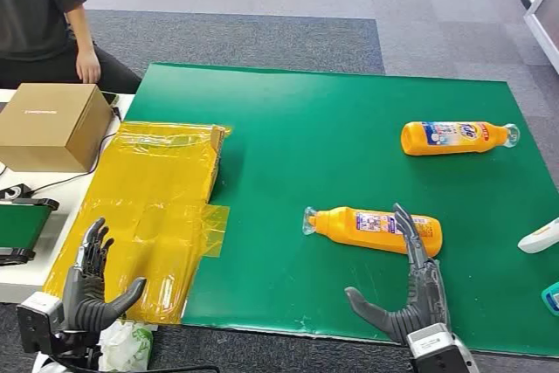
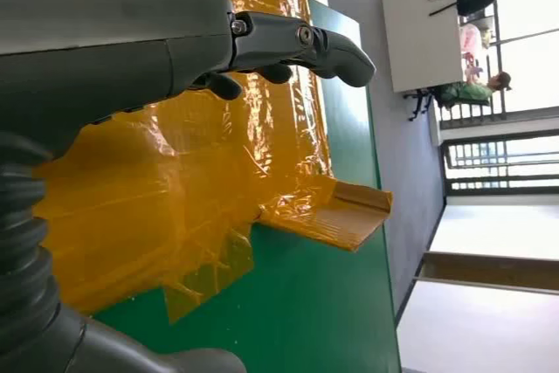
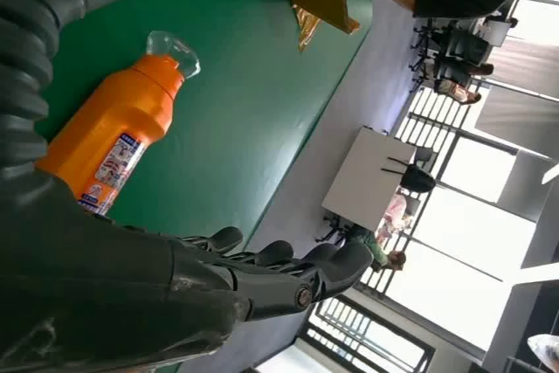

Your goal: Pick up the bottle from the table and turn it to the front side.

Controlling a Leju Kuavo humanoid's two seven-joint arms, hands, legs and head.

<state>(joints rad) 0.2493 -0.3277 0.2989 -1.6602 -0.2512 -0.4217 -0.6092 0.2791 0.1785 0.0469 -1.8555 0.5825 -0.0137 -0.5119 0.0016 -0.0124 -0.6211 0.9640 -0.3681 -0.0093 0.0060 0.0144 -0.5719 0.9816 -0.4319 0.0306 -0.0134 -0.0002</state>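
Near bottle (image 1: 373,229) lying on its side on the green mat (image 1: 316,155), low and right of centre in the head view, clear cap to the left, label facing up. In the right wrist view (image 3: 108,137), the same orange body and clear cap, flat on the green surface between thumb and fingers.

Right hand (image 1: 402,290) at the lower right of the head view, fingers spread wide and holding nothing; fingertips (image 1: 402,216) reaching up across the bottle's right end, thumb stretched out to the left, below the bottle. Whether the fingertips touch the bottle: cannot tell.

Left hand (image 1: 93,281) at the lower left, fingers apart and empty, over the near corner of the crinkled yellow plastic sheet (image 1: 155,207).

Second orange bottle (image 1: 458,137) lying at the upper right of the mat, cap to the right, well apart from the first.

Cardboard box (image 1: 52,124) on the white table at the left edge; person in dark clothes (image 1: 46,19) seated at the upper left. White object (image 1: 541,238) at the right edge of the mat.
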